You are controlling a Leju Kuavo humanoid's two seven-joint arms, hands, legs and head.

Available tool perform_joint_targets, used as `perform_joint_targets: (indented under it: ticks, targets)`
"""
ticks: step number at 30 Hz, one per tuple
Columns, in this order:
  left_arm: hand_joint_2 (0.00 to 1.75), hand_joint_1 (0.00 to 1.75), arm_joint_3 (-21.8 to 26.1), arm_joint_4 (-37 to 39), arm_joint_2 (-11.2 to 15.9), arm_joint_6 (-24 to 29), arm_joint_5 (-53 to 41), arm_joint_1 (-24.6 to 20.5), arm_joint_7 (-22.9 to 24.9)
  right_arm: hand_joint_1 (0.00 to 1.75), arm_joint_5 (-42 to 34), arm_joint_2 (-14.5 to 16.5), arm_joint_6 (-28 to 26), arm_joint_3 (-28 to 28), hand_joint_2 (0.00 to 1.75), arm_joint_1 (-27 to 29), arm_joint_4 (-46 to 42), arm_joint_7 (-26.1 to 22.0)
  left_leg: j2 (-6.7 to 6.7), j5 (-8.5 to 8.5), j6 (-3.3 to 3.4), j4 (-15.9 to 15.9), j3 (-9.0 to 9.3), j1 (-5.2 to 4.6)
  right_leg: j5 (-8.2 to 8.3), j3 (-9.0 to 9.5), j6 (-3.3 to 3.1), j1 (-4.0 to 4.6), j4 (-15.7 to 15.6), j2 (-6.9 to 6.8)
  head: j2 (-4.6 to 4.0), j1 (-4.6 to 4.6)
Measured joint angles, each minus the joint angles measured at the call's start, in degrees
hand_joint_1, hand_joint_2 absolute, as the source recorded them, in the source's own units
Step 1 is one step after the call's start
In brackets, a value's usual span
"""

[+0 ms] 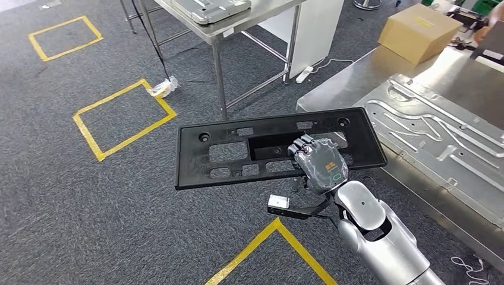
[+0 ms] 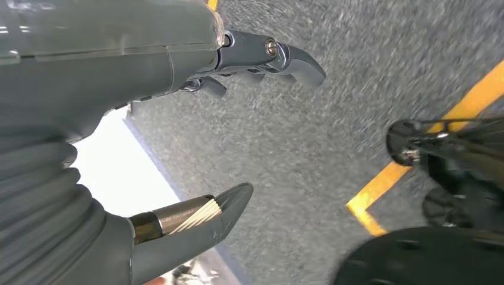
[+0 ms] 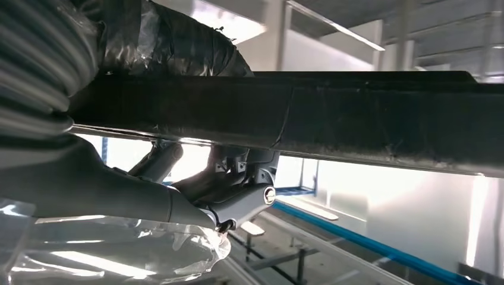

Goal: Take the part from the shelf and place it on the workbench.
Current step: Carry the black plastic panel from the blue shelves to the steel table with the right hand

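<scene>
Your right hand (image 1: 321, 165) is clamped on the part (image 1: 238, 151), a flat black rectangular panel with several cut-outs. The fingers (image 1: 303, 145) reach through the large middle opening while the palm sits against the edge nearest the robot. In the right wrist view that same hand (image 3: 196, 190) wraps the dark edge of the panel from below. The panel is held roughly level in the air above the grey carpet (image 1: 71, 202), its right end just overlapping the near corner of the workbench (image 1: 333, 89).

Your left hand (image 2: 196, 136) hangs over the carpet with thumb and fingers spread apart and nothing between them.

On the steel workbench you can count one large pressed metal sheet (image 1: 440, 139) lying flat and one cardboard box (image 1: 419, 31) at the far side. A second metal table (image 1: 226, 27) stands further back, carrying one grey tray-like piece (image 1: 208, 9).

On the carpet you see three yellow tape outlines: one far left (image 1: 64, 37), one in the middle (image 1: 123, 117), and one just in front of the robot (image 1: 273, 249).
</scene>
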Motion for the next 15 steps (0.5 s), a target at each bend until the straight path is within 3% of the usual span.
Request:
perform_joint_targets:
  ticks: [1,2,3,5,7,9,11,13,15]
  targets:
    - [1.75,0.00,0.0,0.0,0.0,0.0,0.0,0.0,0.0,1.75,0.1,0.0,0.0,0.0,1.75,0.0,0.0,0.0,-0.08,1.18,0.10,-0.2,-0.42,0.00,-0.08,0.03,-0.02,0.08,0.1,0.86,0.00,0.00]
    - [1.75,0.00,0.0,0.0,0.0,0.0,0.0,0.0,0.0,1.75,0.6,0.0,-0.2,0.0,1.75,0.0,0.1,0.2,-0.34,3.39,0.27,-2.6,0.19,0.00,-0.19,0.06,0.01,0.11,0.3,1.76,0.00,-0.01]
    - [1.75,0.00,0.0,0.0,0.0,0.0,0.0,0.0,0.0,1.75,1.2,0.0,-0.7,0.0,1.75,0.0,0.1,0.5,-1.08,5.80,0.47,-6.5,1.50,0.01,-0.35,0.07,0.13,0.08,0.6,2.57,0.00,0.00]
    - [1.75,0.00,0.0,0.0,0.0,0.1,0.0,0.0,0.0,1.75,2.8,0.0,-2.0,0.0,1.75,0.0,0.1,1.2,-2.83,8.57,0.79,-12.5,3.92,0.00,-0.66,-0.12,0.62,0.10,1.1,3.96,0.00,0.02]
    - [1.75,0.00,0.1,0.0,-0.1,0.1,0.0,-0.1,0.1,1.75,3.6,0.0,-3.1,-0.2,1.75,0.0,0.0,1.6,-3.18,8.70,1.08,-14.0,4.67,-0.19,-0.69,-0.38,1.26,-0.01,1.2,4.95,0.00,0.03]
    - [1.75,0.00,0.1,0.0,-0.1,0.2,0.0,-0.2,0.1,1.75,3.9,-0.1,-3.4,-0.5,1.75,0.0,-0.1,1.7,-2.07,8.99,1.69,-14.5,5.00,-0.25,-0.63,-0.43,1.92,-0.17,1.1,5.36,0.00,0.04]
    - [1.75,0.00,0.1,0.0,-0.2,0.2,0.0,-0.3,0.0,1.75,4.1,-0.3,-3.6,-0.6,1.75,-0.1,-0.2,1.8,-0.80,9.34,2.47,-15.4,5.46,-0.11,-2.04,-1.41,2.47,-0.04,3.2,2.96,0.00,0.27]
    - [1.75,0.00,0.1,0.0,-0.3,0.2,0.0,-0.2,0.0,1.75,4.0,-0.4,-3.7,-0.8,1.75,-0.1,-0.2,1.9,0.49,9.38,2.96,-15.8,5.69,-0.12,-5.20,-4.47,2.91,-0.03,9.3,-0.31,0.00,0.50]
    - [1.75,0.00,0.1,0.0,-0.4,0.2,0.0,-0.1,0.0,1.75,3.9,-0.6,-3.8,-1.0,1.75,0.1,-0.1,1.9,1.79,9.20,3.10,-15.8,5.75,-0.15,-6.94,-7.59,3.33,-0.36,15.1,-1.37,0.00,0.53]
